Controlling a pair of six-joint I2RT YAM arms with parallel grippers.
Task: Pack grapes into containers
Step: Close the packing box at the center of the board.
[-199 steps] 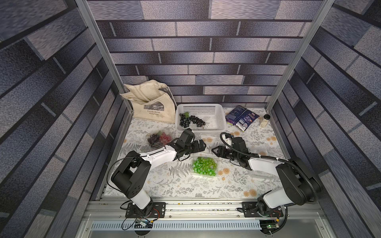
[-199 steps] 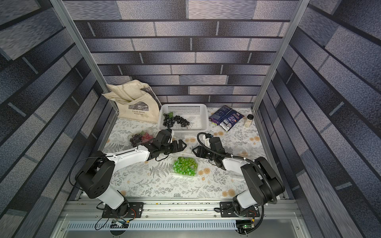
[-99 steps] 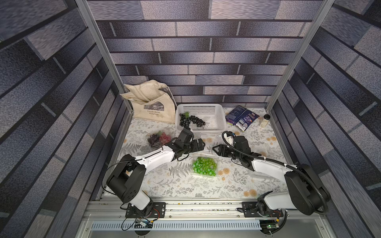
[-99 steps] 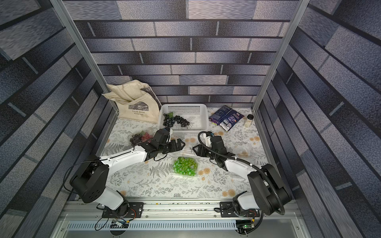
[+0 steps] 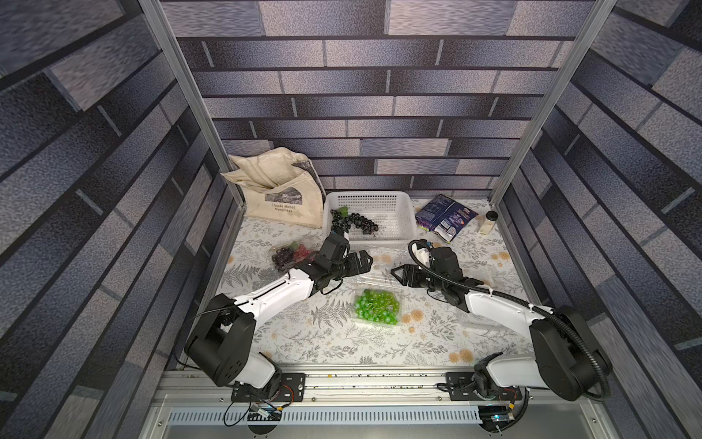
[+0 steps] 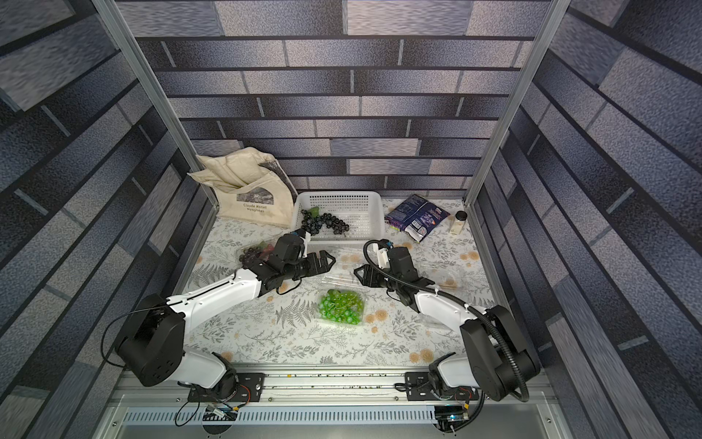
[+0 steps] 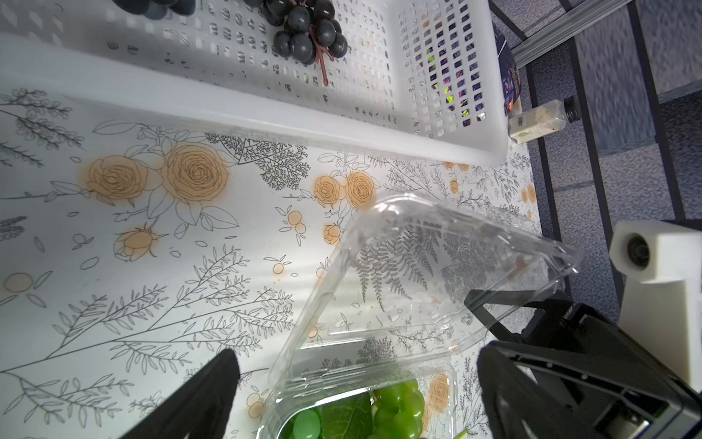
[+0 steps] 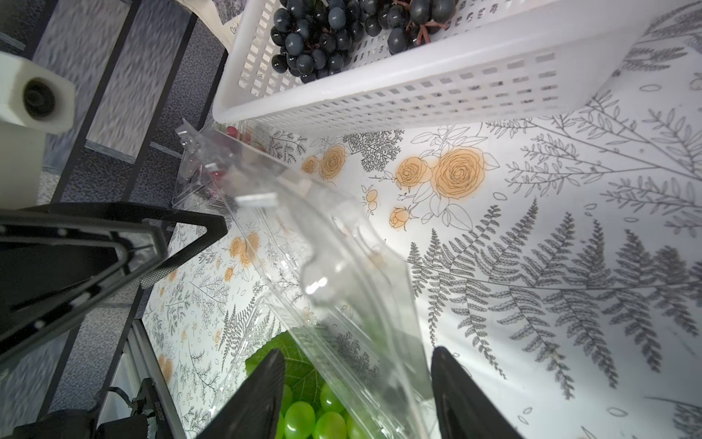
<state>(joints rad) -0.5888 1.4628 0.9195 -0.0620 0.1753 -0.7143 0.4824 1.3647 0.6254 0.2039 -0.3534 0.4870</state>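
A flowery table (image 5: 304, 342) holds a white basket (image 5: 387, 214) at the back. The left claw (image 5: 367, 262) is spread wide and holds nothing. The right claw (image 5: 395, 274) is spread too. A clear lid (image 7: 437, 266) stands tilted between its fingers (image 8: 258, 399), but not pinched. The claws face each other above a clear box (image 7: 281, 403) in the middle, a bit longer side to side. The lid rises from the edge nearer the basket. Green grapes (image 5: 374, 306) lie inside the box. Dark grapes (image 5: 353, 222) stretch side to side in the basket.
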